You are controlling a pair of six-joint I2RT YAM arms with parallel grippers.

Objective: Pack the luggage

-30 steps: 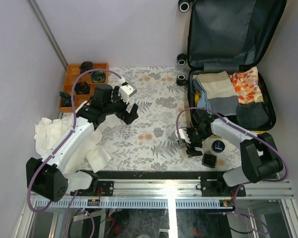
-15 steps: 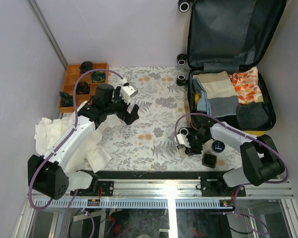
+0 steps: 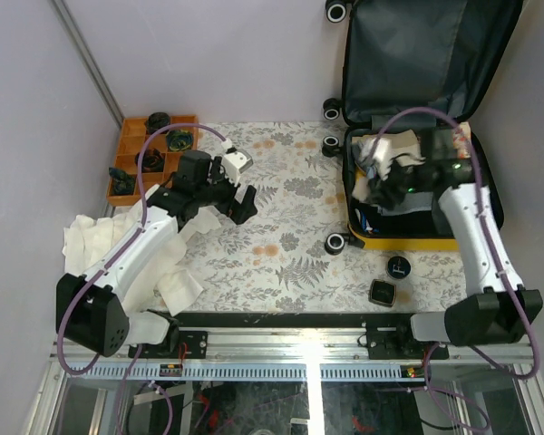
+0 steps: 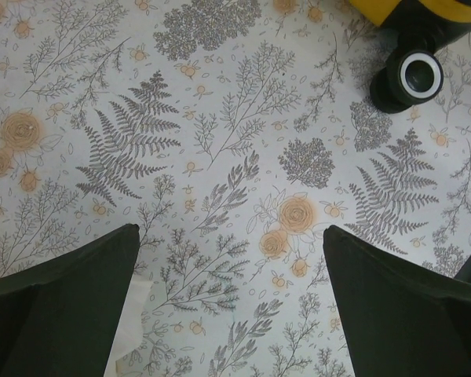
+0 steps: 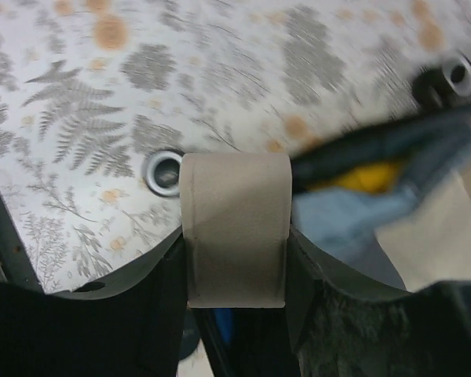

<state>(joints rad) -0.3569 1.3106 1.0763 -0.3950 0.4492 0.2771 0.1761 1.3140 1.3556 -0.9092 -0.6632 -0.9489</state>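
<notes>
Right end effector (image 5: pixel 235 271) clamps a beige roll (image 5: pixel 235 208) over the part-filled luggage (image 3: pixel 417 243); left end effector (image 4: pixel 230 236) gapes empty; white cloths (image 3: pixel 95 245) unpacked.

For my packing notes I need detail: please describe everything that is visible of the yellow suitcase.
The luggage is a yellow hard shell with black trim, lying open at the far right of the flowered table. Its lid is raised at the back, showing dark fabric lining. Four black wheels with pale hubs sit along its left side. Folded clothes fill the lower half; the right gripper, holding a beige roll, hangs over them.
</notes>
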